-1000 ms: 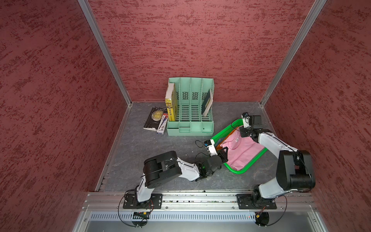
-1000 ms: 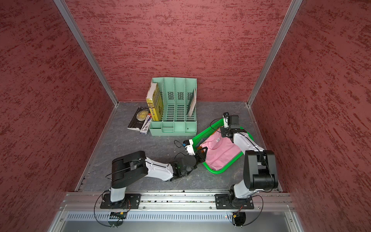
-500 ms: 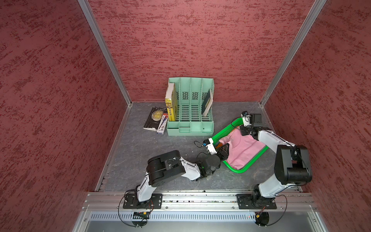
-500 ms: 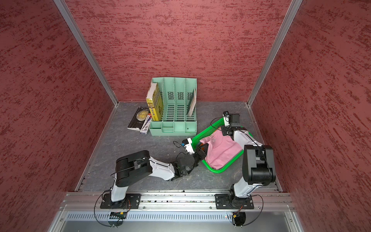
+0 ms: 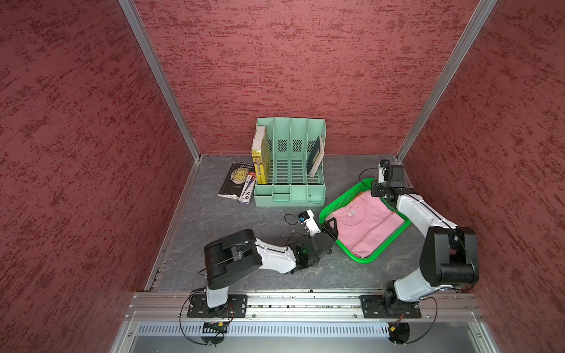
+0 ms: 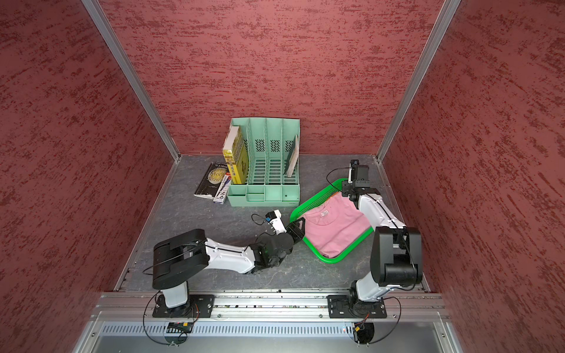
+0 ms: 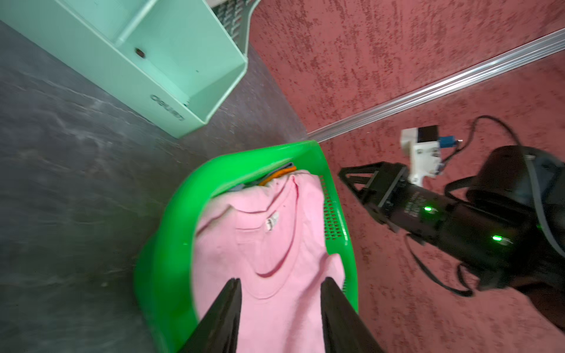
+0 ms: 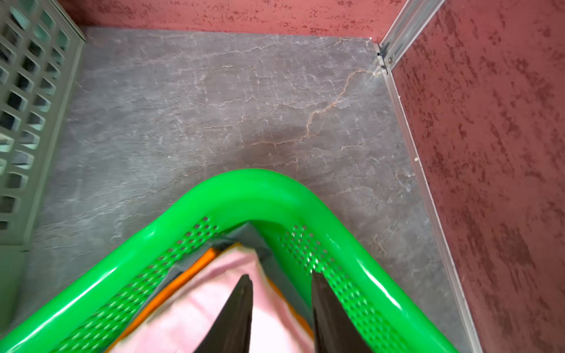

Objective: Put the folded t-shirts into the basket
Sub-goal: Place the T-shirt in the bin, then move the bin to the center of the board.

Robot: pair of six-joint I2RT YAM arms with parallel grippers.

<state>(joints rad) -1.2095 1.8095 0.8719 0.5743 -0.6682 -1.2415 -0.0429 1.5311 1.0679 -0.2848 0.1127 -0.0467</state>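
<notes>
The basket (image 5: 363,260) sits on the table (image 5: 226,226) toward the right wall, near the organizer (image 5: 290,186) but apart from it. All three tees lie stacked inside it. The pink tee (image 5: 365,226) is on top, collar up, and covers most of the basket floor. At the basket's far corner, an edge of the orange tee (image 8: 189,275) and a strip of the grey tee (image 8: 260,241) peek out under it.

The left gripper (image 5: 331,224) hangs at the basket's near-left rim. Its jaws are moderately wide with nothing clamped, and the wrist view shows the pink tee lying below the gap. The right gripper (image 5: 377,191) is at the far corner, low over the pink tee's edge, with its jaws narrowly parted and empty. Whether its tips touch the cloth cannot be told.

A yellow book (image 5: 260,162) stands in the organizer's leftmost slot, and a black book (image 5: 234,180) lies flat beside it
</notes>
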